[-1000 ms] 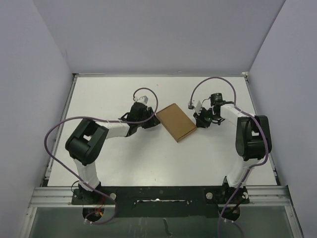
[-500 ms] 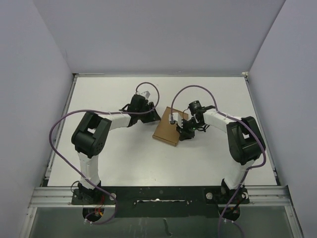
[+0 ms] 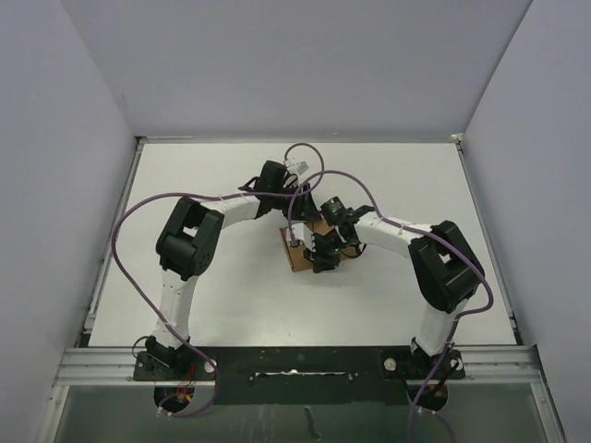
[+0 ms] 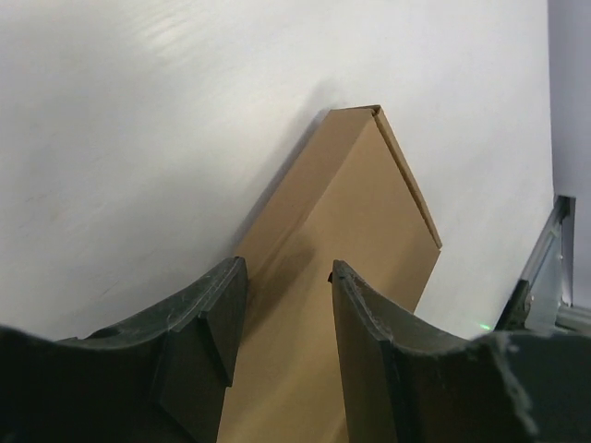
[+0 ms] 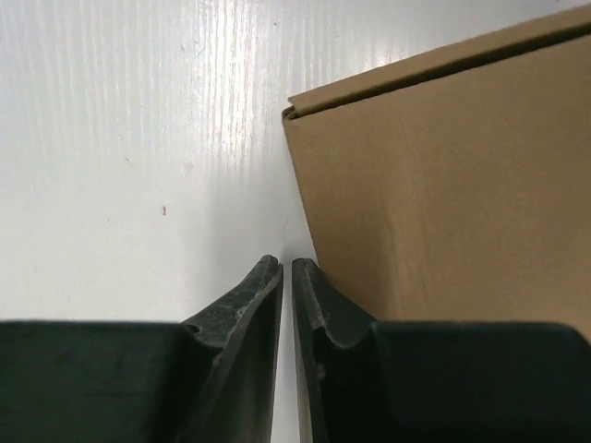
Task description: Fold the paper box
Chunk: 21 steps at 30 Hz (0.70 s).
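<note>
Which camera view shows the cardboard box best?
The left wrist view: the box shows its top face, one long side and a far corner. The right wrist view catches only one corner up close; the top view shows a small brown patch, mostly hidden.

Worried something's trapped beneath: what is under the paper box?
The paper box rests on the white table, which is bare along the box's visible edges. Directly beneath, the box itself hides everything.

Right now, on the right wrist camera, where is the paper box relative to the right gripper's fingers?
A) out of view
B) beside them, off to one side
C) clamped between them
B: the paper box lies to one side of the right gripper, whose narrow slit shows only table.
</note>
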Each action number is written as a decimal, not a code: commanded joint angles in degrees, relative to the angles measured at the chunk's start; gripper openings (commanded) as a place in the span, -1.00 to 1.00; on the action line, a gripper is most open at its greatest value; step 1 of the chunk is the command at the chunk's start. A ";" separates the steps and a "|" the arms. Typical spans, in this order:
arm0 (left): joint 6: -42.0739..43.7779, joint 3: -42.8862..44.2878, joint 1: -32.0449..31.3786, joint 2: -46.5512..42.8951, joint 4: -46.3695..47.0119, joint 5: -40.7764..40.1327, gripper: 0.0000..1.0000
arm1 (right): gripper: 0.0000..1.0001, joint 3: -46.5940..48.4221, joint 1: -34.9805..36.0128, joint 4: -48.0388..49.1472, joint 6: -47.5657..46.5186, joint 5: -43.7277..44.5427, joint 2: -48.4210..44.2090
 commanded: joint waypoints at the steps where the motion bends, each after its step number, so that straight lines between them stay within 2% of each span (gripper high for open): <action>1: 4.56 7.67 -1.79 3.78 -2.48 9.33 -0.19 | -0.71 1.03 -0.88 0.61 -0.89 -2.66 -4.49; 3: 5.99 11.46 -2.55 5.27 -3.71 10.83 -0.16 | -0.67 1.41 -1.18 -1.99 -2.34 -5.05 -6.26; 6: 6.74 15.83 -2.64 5.31 -5.13 7.38 -0.09 | -0.66 1.83 -3.40 -6.27 -5.73 -8.03 -9.96; 10: 3.69 14.18 -0.14 -0.16 0.52 0.91 -0.02 | -0.54 0.73 -9.23 -9.85 -9.60 -14.06 -15.30; 12: 4.16 12.14 0.55 -4.38 2.04 -1.49 -0.02 | -0.53 0.26 -12.16 -9.31 -7.60 -15.15 -17.76; 14: 6.26 7.32 0.73 -11.36 3.95 -4.68 0.05 | -0.52 -0.22 -14.80 -7.58 -4.06 -14.45 -20.12; 17: 9.16 -4.82 0.63 -23.15 8.95 -8.88 0.11 | -0.34 -0.85 -20.08 -5.13 0.68 -14.95 -23.69; 19: 11.93 -13.98 0.54 -31.70 11.97 -9.82 0.31 | -0.10 -0.84 -24.62 -3.81 3.50 -16.37 -26.18; 21: 12.93 -21.69 0.61 -39.61 13.23 -10.41 0.56 | 0.25 -0.86 -29.42 -1.80 5.82 -16.88 -28.98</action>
